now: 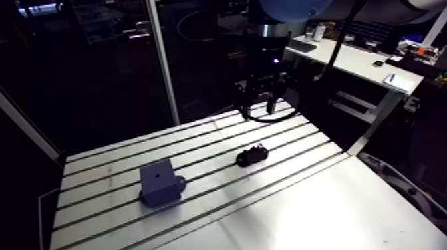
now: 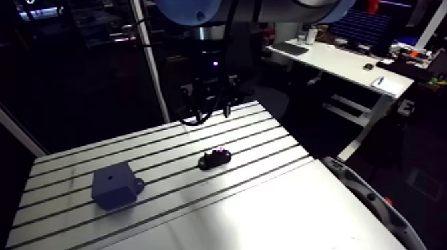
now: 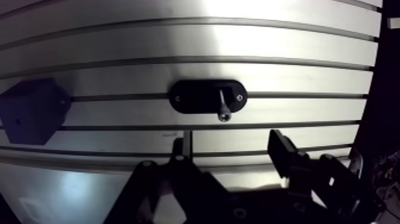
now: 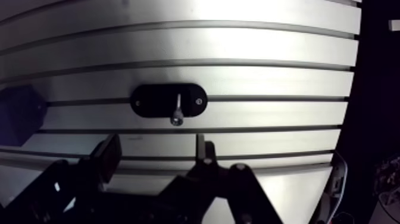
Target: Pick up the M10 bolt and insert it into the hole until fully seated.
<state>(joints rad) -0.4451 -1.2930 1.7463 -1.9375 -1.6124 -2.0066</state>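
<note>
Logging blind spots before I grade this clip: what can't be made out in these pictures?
Silver M10 bolt: wrist view, thread too small to read; its lower end is lost against the black oval holder.
Hole in the dark blue block: arm view, only a dark dot, depth unseen.
Same block: wrist view, dim, partly cut off by the edge.
Jaws: arm view, tips small and dark.

Slotted table (image 1: 299,199) has a blue block (image 1: 159,183) and a small black holder (image 1: 252,155) sitting on it, well apart.
</note>
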